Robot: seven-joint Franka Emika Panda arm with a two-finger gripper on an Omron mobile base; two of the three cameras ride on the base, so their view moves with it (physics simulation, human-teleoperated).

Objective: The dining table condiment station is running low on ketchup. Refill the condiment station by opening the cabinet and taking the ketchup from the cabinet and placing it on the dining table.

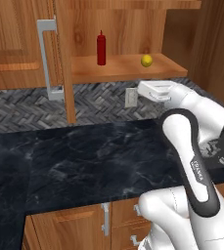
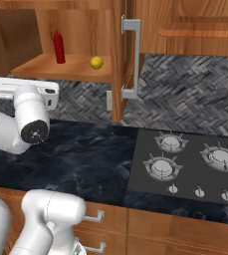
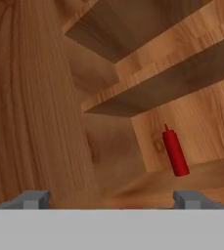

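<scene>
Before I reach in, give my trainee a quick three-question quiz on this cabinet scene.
1. True or false: the ketchup stands upright on the cabinet shelf.
2. Multiple choice: what shares the shelf with the bottle? A) a lemon B) a mug C) a plate
3. Fill in: the gripper is ____ and grips nothing.

Key:
1. True. Both base views show it upright, nozzle up, behind the opened door.
2. A. The yellow fruit sits to the bottle's right, apart from it.
3. Open. In the hand view the fingertips stand wide apart, with the bottle beyond them, untouched.
</scene>
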